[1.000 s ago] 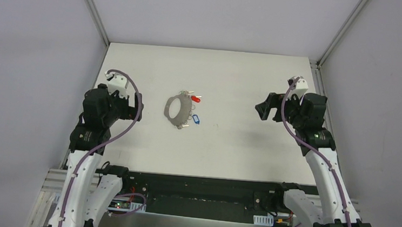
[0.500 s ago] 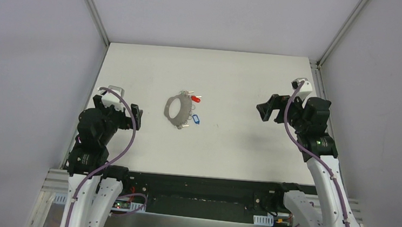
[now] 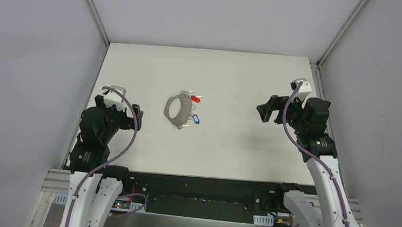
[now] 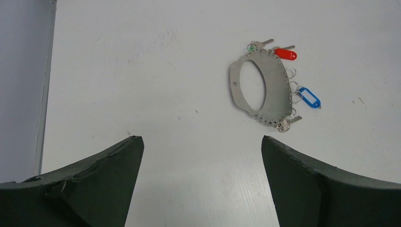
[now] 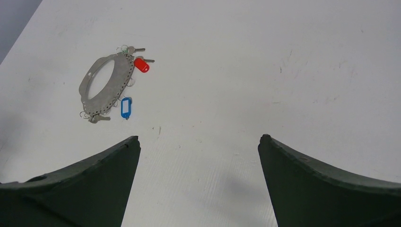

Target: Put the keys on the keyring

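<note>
The keyring (image 3: 170, 111), a flat grey metal ring with small holes along its rim, lies on the white table left of centre; it also shows in the left wrist view (image 4: 276, 94) and the right wrist view (image 5: 118, 87). Keys lie round its right edge: a red-tagged key (image 3: 195, 98) (image 4: 285, 53) (image 5: 141, 65), a blue-tagged key (image 3: 195, 119) (image 4: 309, 97) (image 5: 126, 107) and a bare silver key (image 4: 287, 124). My left gripper (image 3: 136, 116) (image 4: 201, 138) is open, left of the keyring and apart from it. My right gripper (image 3: 265, 109) (image 5: 199, 137) is open, well off to the right.
The table (image 3: 229, 143) is walled by grey panels at the left, back and right. A metal frame rail (image 3: 199, 181) runs along its near edge between the arm bases. A green tag (image 4: 252, 47) peeks out at the keyring's far end.
My left arm has shifted slightly toward the near edge of the table. The right arm has hardly moved. The keyring and keys lie as before.
</note>
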Controlling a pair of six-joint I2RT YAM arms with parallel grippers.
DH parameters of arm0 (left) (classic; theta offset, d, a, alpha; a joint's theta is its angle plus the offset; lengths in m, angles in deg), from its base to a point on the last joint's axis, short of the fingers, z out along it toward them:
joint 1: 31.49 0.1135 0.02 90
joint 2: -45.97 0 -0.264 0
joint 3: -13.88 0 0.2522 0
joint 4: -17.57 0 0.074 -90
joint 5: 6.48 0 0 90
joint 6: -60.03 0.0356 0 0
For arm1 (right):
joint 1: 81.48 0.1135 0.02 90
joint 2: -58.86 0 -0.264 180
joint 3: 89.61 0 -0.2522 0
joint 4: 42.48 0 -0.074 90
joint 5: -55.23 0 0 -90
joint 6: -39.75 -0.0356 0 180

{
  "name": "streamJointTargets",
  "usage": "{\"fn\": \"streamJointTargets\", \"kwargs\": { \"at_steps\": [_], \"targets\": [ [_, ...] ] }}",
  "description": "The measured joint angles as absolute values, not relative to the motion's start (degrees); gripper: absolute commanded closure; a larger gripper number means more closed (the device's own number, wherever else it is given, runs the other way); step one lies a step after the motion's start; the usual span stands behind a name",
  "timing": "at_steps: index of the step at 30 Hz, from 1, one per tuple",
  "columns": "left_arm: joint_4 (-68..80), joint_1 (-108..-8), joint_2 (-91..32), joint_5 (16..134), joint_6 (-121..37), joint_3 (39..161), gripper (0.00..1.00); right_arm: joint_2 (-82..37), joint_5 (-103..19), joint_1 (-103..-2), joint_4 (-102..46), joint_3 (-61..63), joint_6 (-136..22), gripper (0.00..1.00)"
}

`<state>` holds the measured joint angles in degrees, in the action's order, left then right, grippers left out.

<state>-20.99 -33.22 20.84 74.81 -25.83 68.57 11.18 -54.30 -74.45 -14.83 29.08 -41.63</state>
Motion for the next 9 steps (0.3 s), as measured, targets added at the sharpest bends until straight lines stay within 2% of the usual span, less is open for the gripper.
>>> {"fn": "streamJointTargets", "kwargs": {
  "at_steps": [9],
  "targets": [
    [-21.19, -32.48, 20.84, 74.59, -25.13, 67.24, 0.01, 10.5, -54.3, -74.52, -14.76, 29.62, -41.13, 0.0]
  ]
}}
